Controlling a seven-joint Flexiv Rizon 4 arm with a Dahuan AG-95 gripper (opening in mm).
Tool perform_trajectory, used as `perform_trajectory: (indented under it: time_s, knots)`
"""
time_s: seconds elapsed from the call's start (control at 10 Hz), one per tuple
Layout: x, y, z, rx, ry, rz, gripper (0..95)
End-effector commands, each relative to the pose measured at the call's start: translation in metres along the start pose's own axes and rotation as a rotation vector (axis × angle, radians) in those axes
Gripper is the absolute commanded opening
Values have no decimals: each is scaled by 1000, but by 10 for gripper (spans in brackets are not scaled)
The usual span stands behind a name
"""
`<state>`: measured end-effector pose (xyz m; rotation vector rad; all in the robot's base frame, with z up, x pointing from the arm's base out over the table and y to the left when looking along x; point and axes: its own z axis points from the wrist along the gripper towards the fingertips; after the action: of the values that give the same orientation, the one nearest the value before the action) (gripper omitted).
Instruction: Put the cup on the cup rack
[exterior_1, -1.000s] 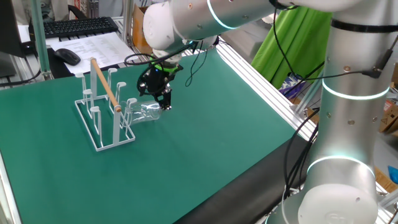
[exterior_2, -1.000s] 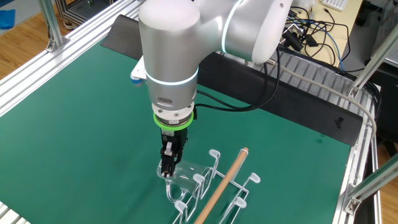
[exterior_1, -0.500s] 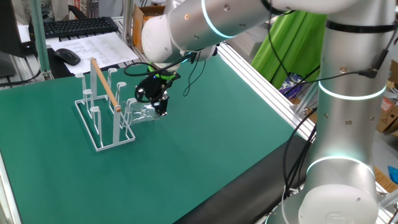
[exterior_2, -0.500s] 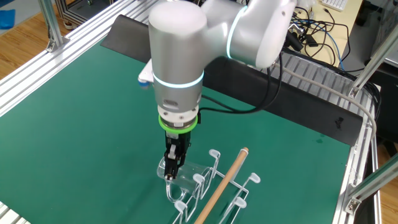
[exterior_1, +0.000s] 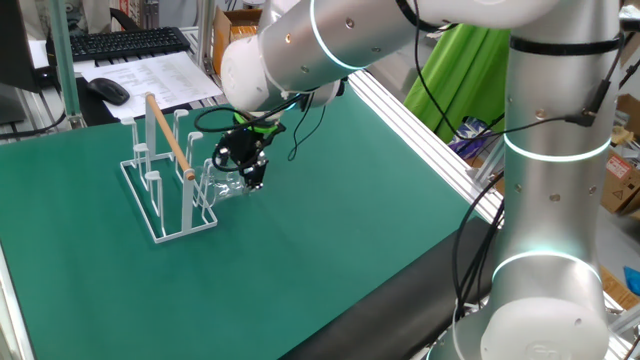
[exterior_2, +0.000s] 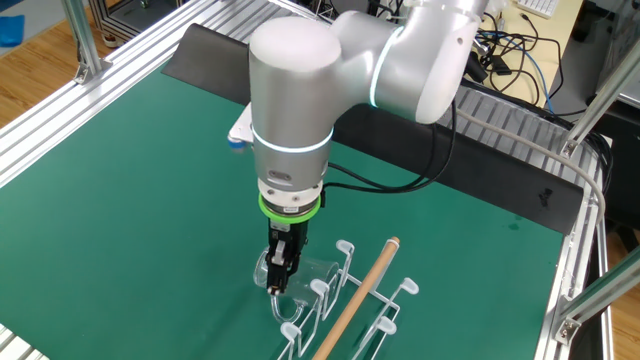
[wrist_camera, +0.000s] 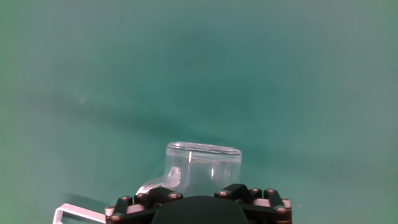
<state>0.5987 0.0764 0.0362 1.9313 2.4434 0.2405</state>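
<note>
In one fixed view, the tool is hanging low over the green counter, its fingers closed on the cup, which is lying tilted against the near end of the cup rack.

In the other fixed view, the tool is pointing straight down, gripping the cup just beside the cup rack.

In the hand view, the cup is sitting directly ahead of the tool.
</note>
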Motion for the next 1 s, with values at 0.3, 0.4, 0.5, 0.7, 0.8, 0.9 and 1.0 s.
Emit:
perform_trajectory:
  time_s: [0.3, 0.4, 0.5, 0.7, 0.8, 0.9, 1.0]
  knots:
    - [1, 2, 5, -19, -12, -6, 950]
    - [2, 3, 9, -17, -22, -10, 950]
    - [4, 3, 11, -15, -26, -9, 950]
    - [5, 4, 14, -14, -24, -12, 950]
    - [5, 5, 17, -13, -27, -13, 950]
    - [6, 5, 20, -8, -32, -25, 950]
    - [6, 5, 22, -6, -32, -39, 760]
